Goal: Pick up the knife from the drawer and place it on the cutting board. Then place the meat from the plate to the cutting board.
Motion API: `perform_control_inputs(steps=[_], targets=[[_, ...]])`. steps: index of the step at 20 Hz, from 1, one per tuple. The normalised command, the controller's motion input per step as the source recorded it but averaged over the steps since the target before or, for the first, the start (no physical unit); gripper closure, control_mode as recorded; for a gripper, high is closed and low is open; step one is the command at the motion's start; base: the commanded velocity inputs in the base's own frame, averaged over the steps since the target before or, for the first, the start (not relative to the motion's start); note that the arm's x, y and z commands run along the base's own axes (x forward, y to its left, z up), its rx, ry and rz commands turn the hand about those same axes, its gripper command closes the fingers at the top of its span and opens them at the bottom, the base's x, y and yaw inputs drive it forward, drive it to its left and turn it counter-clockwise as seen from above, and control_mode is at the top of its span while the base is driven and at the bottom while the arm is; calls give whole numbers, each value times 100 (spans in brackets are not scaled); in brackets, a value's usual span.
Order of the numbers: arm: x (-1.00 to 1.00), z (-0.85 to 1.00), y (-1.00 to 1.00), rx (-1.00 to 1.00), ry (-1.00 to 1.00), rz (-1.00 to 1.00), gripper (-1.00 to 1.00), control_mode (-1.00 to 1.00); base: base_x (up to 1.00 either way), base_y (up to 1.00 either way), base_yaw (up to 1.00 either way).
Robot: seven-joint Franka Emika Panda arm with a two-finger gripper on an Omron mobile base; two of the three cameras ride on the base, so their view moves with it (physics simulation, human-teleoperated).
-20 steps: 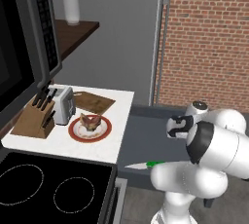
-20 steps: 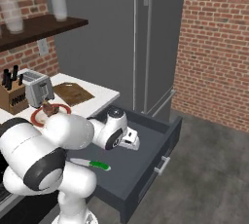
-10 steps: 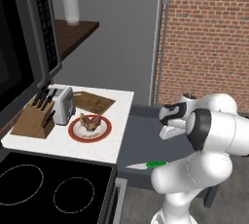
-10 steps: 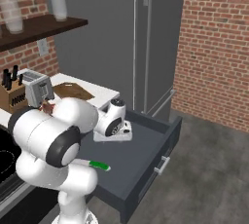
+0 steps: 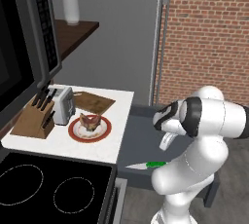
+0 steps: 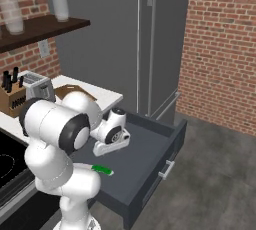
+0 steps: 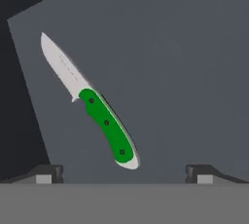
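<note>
Hand (image 7: pixel 124 169) is spread wide with nothing in it, hanging over the open drawer (image 6: pixel 150 159) and looking straight down at the knife (image 7: pixel 97 108). That knife lies flat on the drawer floor near the counter-side corner, green handle toward the fingertips (image 7: pixel 48 172), blade pointing away at a slant.

So the step in hand looks like the grab itself. My take: go for the green handle, not the blade, and roll the wrist so the fingers straddle the handle across its narrow width. Right now it runs diagonally between them, so I'd square up first, then drop straight down. It sits close to the drawer wall, so watch that side. The cutting board (image 5: pixel 92 102) waits on the counter (image 5: pixel 68 145) behind the plate (image 5: pixel 89 129) with the meat (image 5: pixel 90 120).
</note>
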Motion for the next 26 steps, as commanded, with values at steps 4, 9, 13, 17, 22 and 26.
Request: perform_control_inputs(steps=[4, 9, 13, 17, 22, 26], targets=[[1, -32, 19, 0, 6, 18, -100, -100, 0, 0, 0], [0, -32, 12, 0, 15, 7, -100, -100, 0, 0, 0], [0, -39, 10, 0, 16, 1, -100, -100, 0, 0, 0], [0, -38, 8, 0, 9, 0, -100, -100, 0, 0, 0], [3, -35, 0, 0, 0, 2, -100, -100, 0, 0, 0], [0, -40, 0, 0, -3, 3, -100, -100, 0, 0, 0]])
